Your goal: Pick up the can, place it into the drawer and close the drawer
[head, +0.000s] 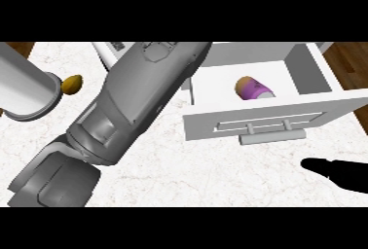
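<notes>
The white drawer [316,68] stands pulled out at the upper right, its front panel and handle [269,129] facing me. The can [253,88], purple with a tan end, lies on its side inside the drawer. No hand touches it. My right hand [336,174] shows as a black shape low on the counter at the lower right, below and right of the drawer front, with its fingers stretched out to the left and nothing in them. A large grey forearm [137,102] runs from the lower left to the top middle. It covers the drawer's left side, and its hand is out of sight.
A big grey cylinder [25,85] stands at the far left with a small brown rounded object [71,84] beside it. The marble counter [215,170] is bare in front of the drawer. Wooden floor [352,58] shows past the counter's right edge.
</notes>
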Motion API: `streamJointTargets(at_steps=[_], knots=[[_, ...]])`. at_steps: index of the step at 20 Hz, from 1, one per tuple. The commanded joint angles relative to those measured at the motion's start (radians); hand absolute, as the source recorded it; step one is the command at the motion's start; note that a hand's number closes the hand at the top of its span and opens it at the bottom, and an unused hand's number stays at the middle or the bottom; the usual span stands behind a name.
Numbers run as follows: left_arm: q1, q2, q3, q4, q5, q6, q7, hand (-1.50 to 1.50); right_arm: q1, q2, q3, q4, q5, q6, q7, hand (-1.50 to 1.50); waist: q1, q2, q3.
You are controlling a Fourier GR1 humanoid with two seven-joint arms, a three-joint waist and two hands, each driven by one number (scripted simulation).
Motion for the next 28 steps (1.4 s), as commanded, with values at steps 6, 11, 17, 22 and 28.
streamJointTargets(at_steps=[6, 11, 17, 22, 28], knots=[[-0.026, 0.000, -0.023, 0.044, 0.069, 0.002, -0.066, -1.50, -0.099, -0.022, 0.195, 0.206, 0.357, -0.072, -0.101, -1.50, 0.043, -0.006, 0.000], [-0.072, 0.000, 0.008, 0.096, 0.060, -0.017, -0.065, -1.50, -0.178, -0.044, 0.232, 0.380, 0.458, -0.091, -0.140, -1.50, 0.073, -0.011, -0.001], [-0.031, 0.000, 0.008, 0.081, 0.059, -0.066, -0.090, -1.50, -0.221, 0.013, 0.317, 0.632, 0.658, -0.250, -0.210, -1.50, 0.097, -0.017, -0.001], [-0.054, 0.040, 0.038, 0.074, 0.053, -0.062, -0.054, -1.50, -0.328, 0.056, 0.317, 0.843, 0.738, -0.358, -0.250, -1.50, 0.106, -0.023, -0.001], [-0.002, 0.072, 0.027, 0.022, 0.032, -0.069, -0.023, -1.50, -0.479, 0.092, 0.247, 1.138, 0.781, -0.492, -0.280, -1.50, 0.129, -0.028, -0.002]])
